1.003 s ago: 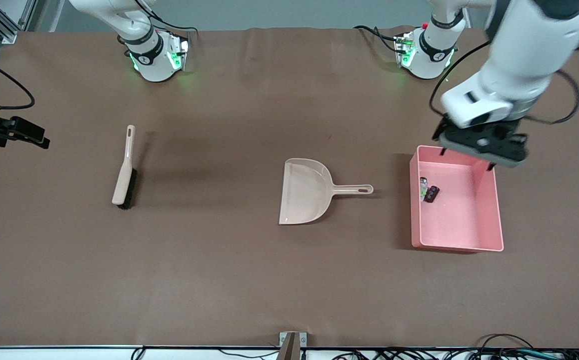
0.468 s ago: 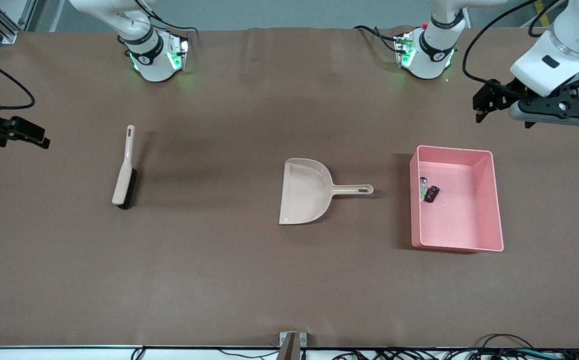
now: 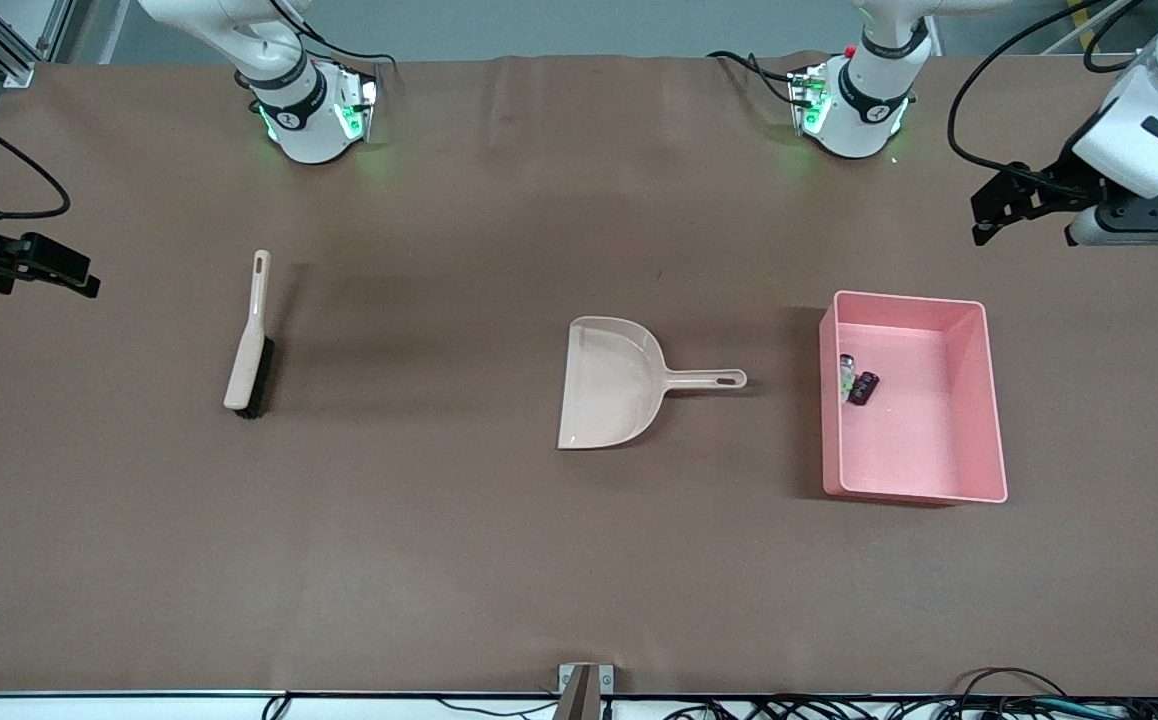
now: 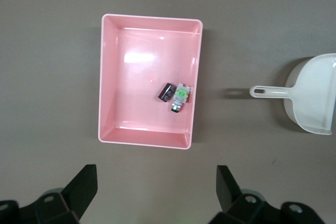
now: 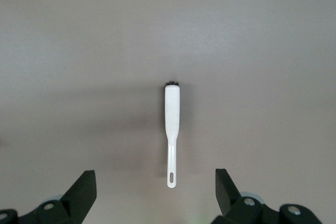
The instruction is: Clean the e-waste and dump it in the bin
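Pink bin (image 3: 979, 400) set toward the left arm's end of the table, two e-waste pieces (image 3: 857, 383) lain inside it, beige dustpan (image 3: 611, 383) and brush (image 3: 249, 340) left on the table, left gripper (image 4: 152, 192) held spread wide and empty above the table beside the bin, right gripper (image 5: 152, 192) likewise spread and empty, raised over the table's right-arm end.

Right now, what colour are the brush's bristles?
Black. The brush has a beige handle and back; the bristles show best in the front view.
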`<state>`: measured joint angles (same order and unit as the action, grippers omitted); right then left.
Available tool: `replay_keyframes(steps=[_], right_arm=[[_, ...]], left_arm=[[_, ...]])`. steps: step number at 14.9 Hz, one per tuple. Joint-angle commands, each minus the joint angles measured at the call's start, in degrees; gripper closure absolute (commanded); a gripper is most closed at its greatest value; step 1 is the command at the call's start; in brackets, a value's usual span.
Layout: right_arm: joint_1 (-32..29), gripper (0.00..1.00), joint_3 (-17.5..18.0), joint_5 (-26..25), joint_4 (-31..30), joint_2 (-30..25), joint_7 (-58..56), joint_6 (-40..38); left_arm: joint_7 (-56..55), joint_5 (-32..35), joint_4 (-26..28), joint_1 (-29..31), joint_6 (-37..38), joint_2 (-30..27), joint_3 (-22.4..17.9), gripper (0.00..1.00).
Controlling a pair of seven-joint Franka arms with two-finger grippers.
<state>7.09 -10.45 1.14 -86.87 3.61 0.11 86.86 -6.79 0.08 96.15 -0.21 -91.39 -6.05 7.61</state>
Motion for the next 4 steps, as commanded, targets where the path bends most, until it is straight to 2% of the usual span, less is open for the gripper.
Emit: replay_keyframes(steps=[1,4], right_arm=[[0.12,0.00,-0.10,0.09,-0.31,-0.45,-0.55,-0.02],[0.12,0.00,-0.10,0.09,-0.23,-0.45,-0.55,-0.02]], left_arm=[[0.55,-1.04,0.27,1.18,-0.01,-0.20,0.21,0.00],[1.07,-0.78,0.18,1.00,0.07,-0.46,0.13,0.00]])
